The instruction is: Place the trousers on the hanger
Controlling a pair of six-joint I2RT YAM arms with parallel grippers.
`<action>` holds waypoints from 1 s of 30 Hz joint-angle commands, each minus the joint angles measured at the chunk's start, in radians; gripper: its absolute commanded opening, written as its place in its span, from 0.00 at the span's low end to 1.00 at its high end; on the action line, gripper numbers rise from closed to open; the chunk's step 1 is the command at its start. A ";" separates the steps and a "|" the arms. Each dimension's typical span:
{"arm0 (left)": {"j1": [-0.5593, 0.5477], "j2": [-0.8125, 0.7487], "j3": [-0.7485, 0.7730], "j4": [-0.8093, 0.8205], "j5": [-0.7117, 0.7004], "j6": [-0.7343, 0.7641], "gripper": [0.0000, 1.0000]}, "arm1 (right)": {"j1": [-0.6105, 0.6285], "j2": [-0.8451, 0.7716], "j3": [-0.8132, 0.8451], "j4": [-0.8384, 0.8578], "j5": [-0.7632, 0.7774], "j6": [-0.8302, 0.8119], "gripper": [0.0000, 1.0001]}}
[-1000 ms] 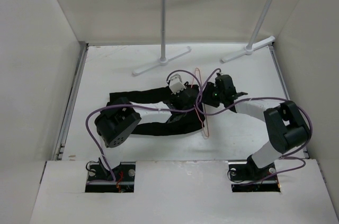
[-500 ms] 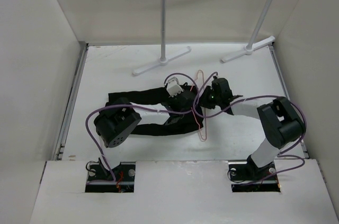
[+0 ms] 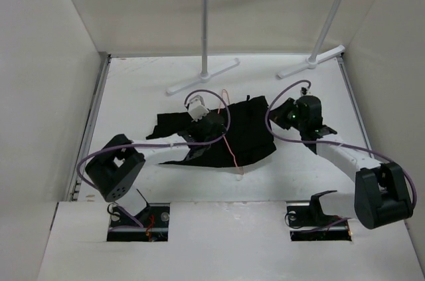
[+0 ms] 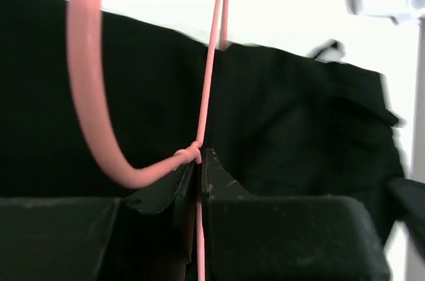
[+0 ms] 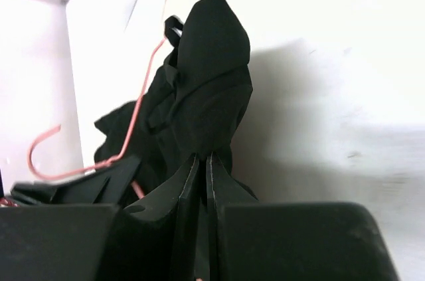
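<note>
The black trousers (image 3: 247, 133) lie bunched across the middle of the table. The thin pink hanger (image 3: 230, 145) runs front to back across them. My left gripper (image 3: 214, 128) is shut on the hanger's wire at the twist below the hook (image 4: 198, 156). The hook (image 4: 81, 95) curves up on the left, with the trousers (image 4: 299, 121) behind it. My right gripper (image 3: 280, 117) is at the cloth's right edge. It is shut on a raised fold of the trousers (image 5: 207, 75), with the jaws (image 5: 202, 161) closed on the fabric. The hanger (image 5: 141, 92) shows to its left.
A grey metal clothes rack (image 3: 206, 28) with white joints stands at the back. Its feet (image 3: 202, 78) rest on the table behind the trousers. White walls close in the left, right and back. Purple cables loop over both arms.
My right gripper has pulled to the right with the trousers, spreading the cloth out past the hanger. My left arm has drawn back to the left, still holding the hanger.
</note>
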 commanded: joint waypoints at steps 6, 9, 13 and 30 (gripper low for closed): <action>0.102 -0.201 -0.167 -0.095 0.020 0.140 0.01 | -0.117 -0.064 -0.014 -0.062 -0.020 -0.018 0.13; 0.125 -0.249 -0.182 -0.104 0.043 0.170 0.01 | -0.117 -0.048 -0.019 -0.065 -0.014 -0.024 0.17; 0.084 -0.256 -0.120 -0.106 0.055 0.193 0.01 | -0.111 0.003 -0.002 -0.079 0.015 -0.030 0.26; -0.051 -0.129 0.150 -0.202 -0.012 0.347 0.01 | -0.030 -0.210 0.131 -0.392 0.235 -0.194 0.80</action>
